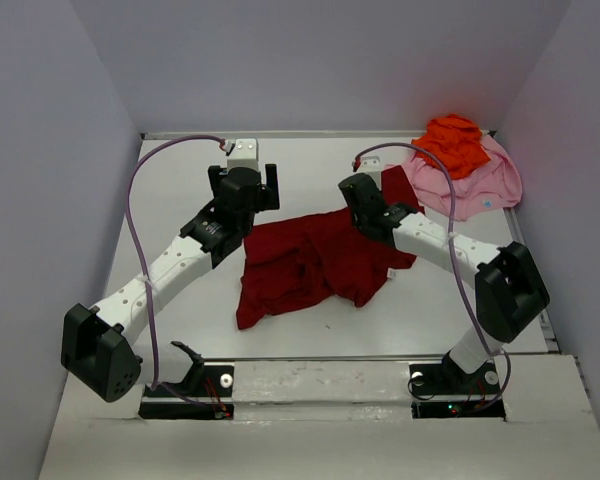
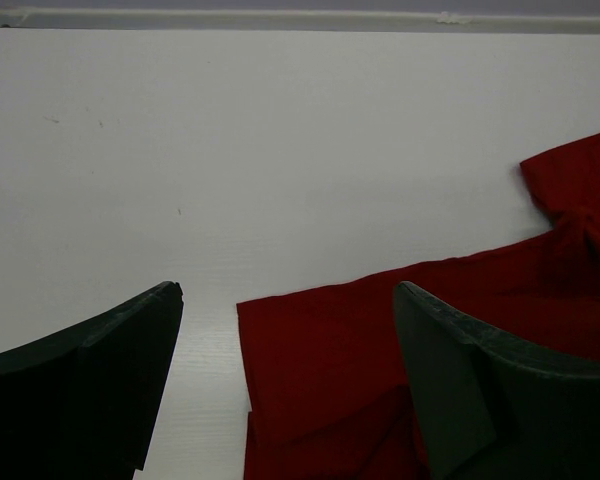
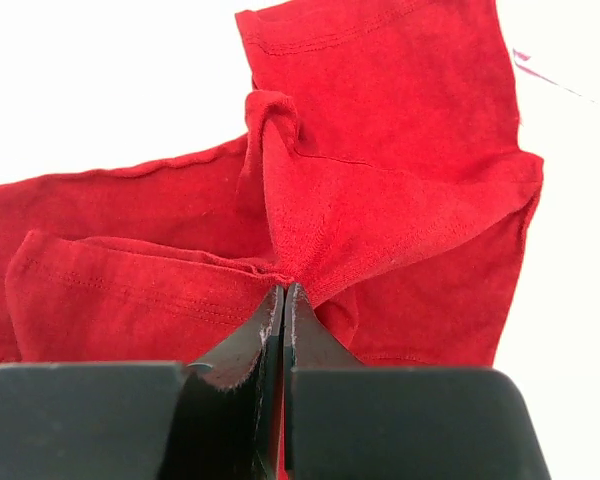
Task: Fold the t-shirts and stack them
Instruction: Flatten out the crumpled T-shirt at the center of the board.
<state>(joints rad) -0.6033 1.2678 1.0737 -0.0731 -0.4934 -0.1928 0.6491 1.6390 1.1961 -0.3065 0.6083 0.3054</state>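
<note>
Pinching a small peak of cloth, the right gripper (image 3: 283,290) has its jaws pressed together on the dark red t-shirt (image 1: 310,265), close to the sleeve at the garment's far right. The shirt lies crumpled and partly doubled over in the middle of the desk (image 1: 180,200), between the two arms. The left gripper (image 2: 288,292) hangs over the shirt's far left corner with its jaws wide apart and nothing in them.

The bite looks shallow, so a quick lift could let the fabric slide out. The wrist view shows folds meeting at the pinch, and it may have caught more than one layer; pulling then would drag the bunch along instead of spreading it. With only one side held, a sideways tug would likely shift the whole shirt. Its far sleeve also lies near the light pink t-shirt (image 1: 475,185), which carries the bright orange t-shirt (image 1: 452,140), so a pull that way could disturb both.
</note>
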